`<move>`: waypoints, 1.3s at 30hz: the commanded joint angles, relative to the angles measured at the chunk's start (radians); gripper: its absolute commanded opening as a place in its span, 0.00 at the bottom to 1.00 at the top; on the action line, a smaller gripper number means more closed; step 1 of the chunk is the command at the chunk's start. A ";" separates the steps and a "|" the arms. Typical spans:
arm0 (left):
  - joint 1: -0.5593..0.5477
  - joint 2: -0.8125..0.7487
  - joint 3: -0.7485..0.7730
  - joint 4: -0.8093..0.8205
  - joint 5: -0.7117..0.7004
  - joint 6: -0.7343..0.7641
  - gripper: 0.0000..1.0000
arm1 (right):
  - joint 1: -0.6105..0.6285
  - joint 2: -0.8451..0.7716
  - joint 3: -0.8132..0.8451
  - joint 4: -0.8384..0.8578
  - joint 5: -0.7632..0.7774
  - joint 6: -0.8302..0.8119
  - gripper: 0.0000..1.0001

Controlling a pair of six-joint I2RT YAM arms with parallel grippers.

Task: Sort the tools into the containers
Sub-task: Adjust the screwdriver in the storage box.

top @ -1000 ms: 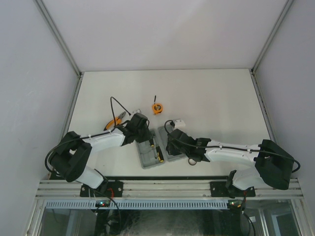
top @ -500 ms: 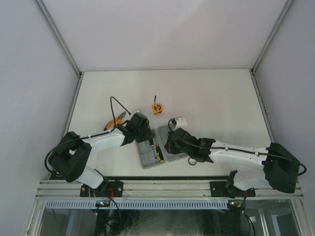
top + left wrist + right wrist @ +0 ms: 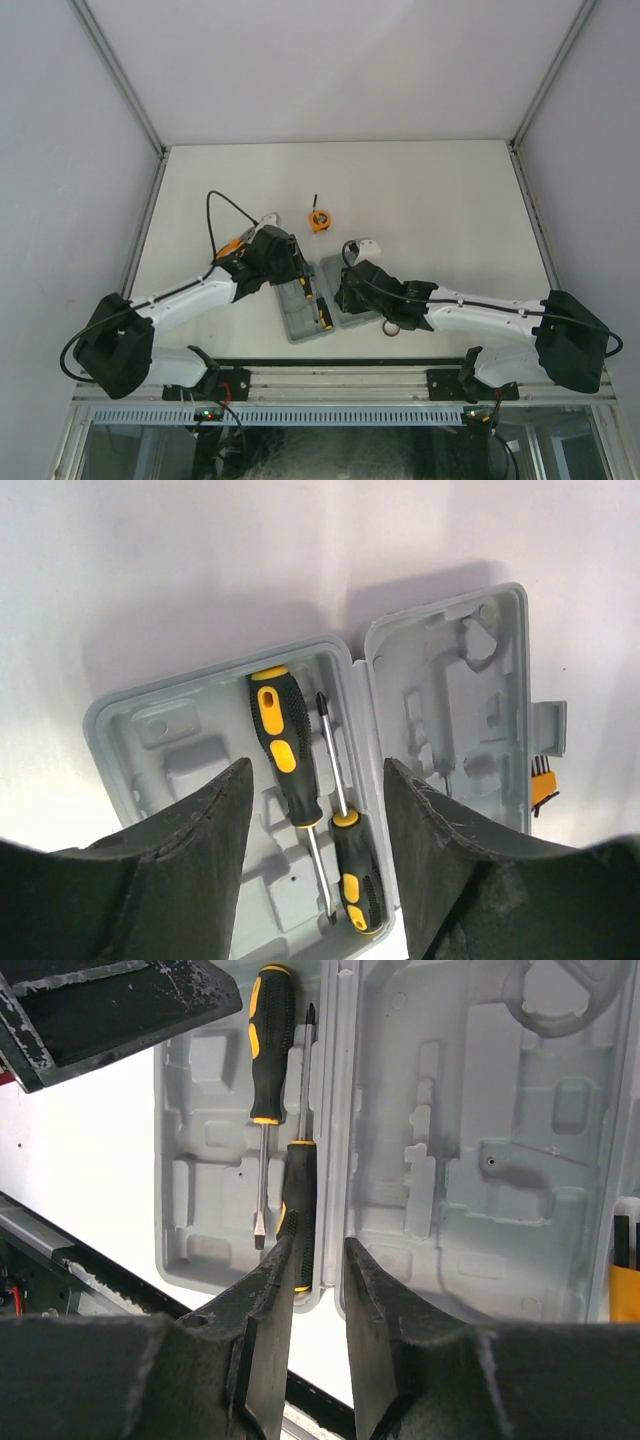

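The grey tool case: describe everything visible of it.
The grey tool case is a plastic-looking shell with rounded corners, lying fully open and flat on the white table, its two halves joined by a hinge down the middle. Both halves carry moulded recesses. One half holds two black-and-yellow screwdrivers side by side, pointing opposite ways; the other half's recesses are bare. A latch tab sticks out from the bare half's outer edge, where a small black-and-orange bit set lies just outside.

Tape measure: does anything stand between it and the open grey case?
Nothing lies on the table between the tape measure and the case. But the left end effector and the right end effector both hang over the open case.
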 commanded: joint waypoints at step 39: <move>0.203 0.119 0.013 0.096 0.112 0.256 0.58 | 0.036 0.123 0.115 -0.001 -0.037 0.007 0.24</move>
